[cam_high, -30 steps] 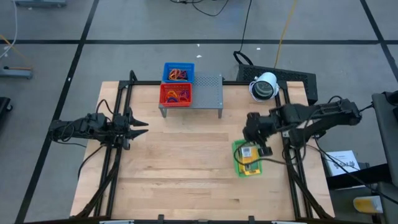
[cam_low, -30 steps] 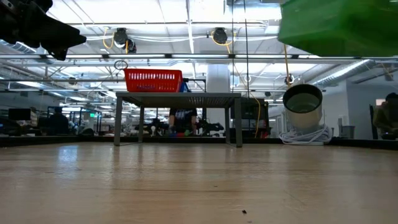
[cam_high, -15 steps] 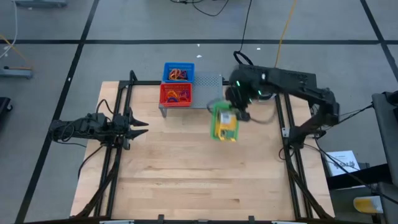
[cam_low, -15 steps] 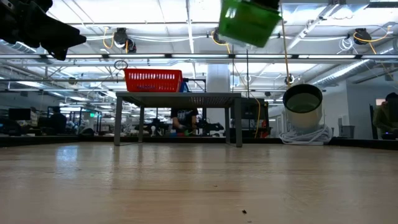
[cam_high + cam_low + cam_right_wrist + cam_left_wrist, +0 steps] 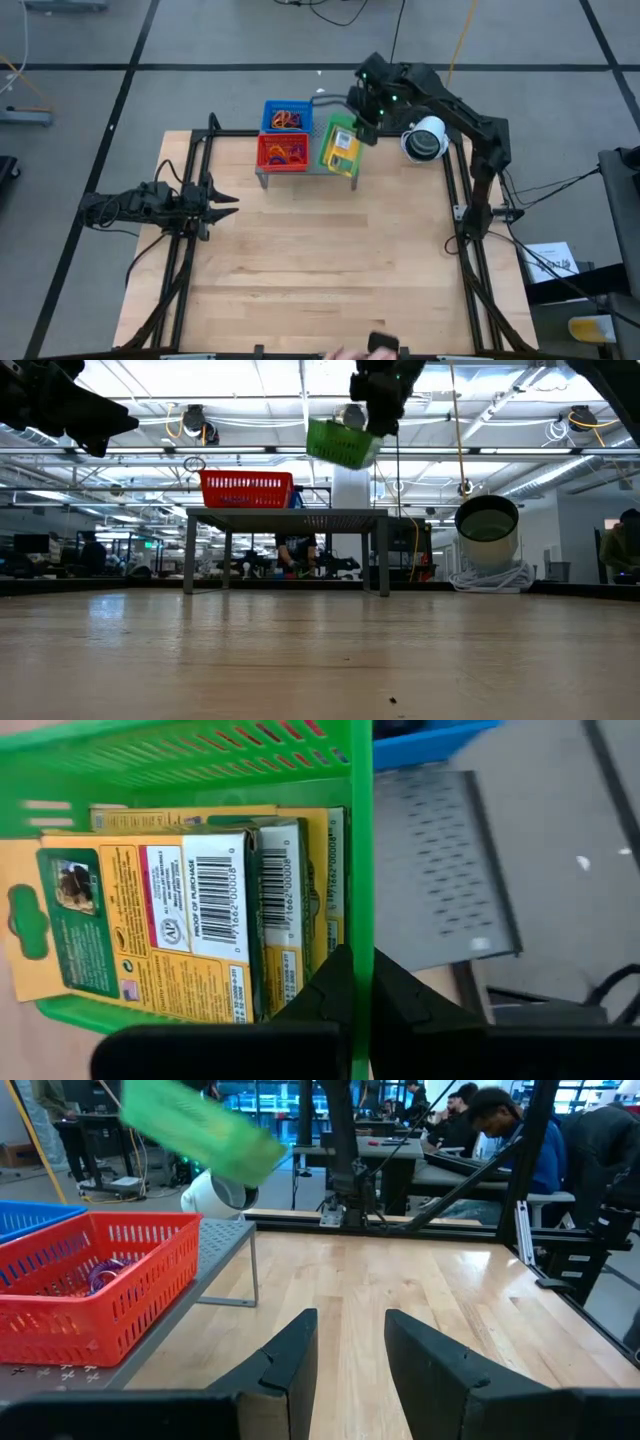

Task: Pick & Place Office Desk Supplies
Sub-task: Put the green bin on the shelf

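right gripper point(image 5: 360, 982): clamped tight on the side wall of the green plastic mesh basket point(image 5: 339, 147), one finger inside the wall and one outside; a rim pinch lets the arm carry the whole load in one go rather than packet by packet

green basket's place: hanging just below and beside the gripper, tilted, in the air over the bare end of the grey perforated metal shelf point(image 5: 345, 160); in the low view it point(image 5: 340, 443) is clear of the shelf top point(image 5: 290, 513), so I judge it not yet set down

yellow-orange cardboard packets point(image 5: 190, 900): lying stacked inside the held basket, barcodes up, right in front of the fingers; held in by the walls despite the tilt

red mesh basket point(image 5: 283, 152): on the shelf, beside the carried basket on the side away from the gripper, with red and orange rubber-band loops point(image 5: 285, 153) inside

blue mesh basket point(image 5: 287, 116): behind the red one, also with loops; the free shelf space beside the red one looks like the reason the green basket is brought here

risk: the tilt could tip a packet out, or the low corner could catch the shelf edge on the way down

left gripper point(image 5: 345, 1350): parked well above the table top at the table's left side, well away from the shelf, fingers partly apart with nothing between them
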